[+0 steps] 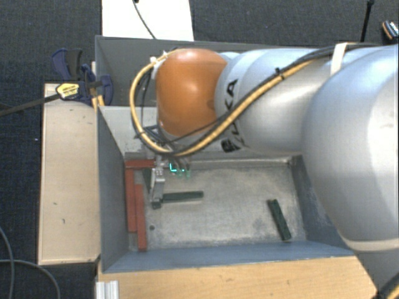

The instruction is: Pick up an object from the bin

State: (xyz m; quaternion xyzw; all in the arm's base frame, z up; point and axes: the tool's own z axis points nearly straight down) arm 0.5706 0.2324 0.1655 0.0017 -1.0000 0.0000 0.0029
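Note:
My gripper point(156, 199) hangs below the orange wrist cover, low in the left part of the bin. Its tip is at the left end of a short dark green bar point(184, 196) that lies flat on the floor, pointing right. Whether the bar is gripped cannot be made out. Just left of the gripper, a long red-brown block point(133, 201) runs along the bin's left wall, with a shorter red-brown piece point(139, 164) across its top end.
A second dark green bar point(279, 219) lies slanted on the floor at the right, well away from the gripper. The big arm covers the back and right of the bin. Bare floor lies between the two green bars.

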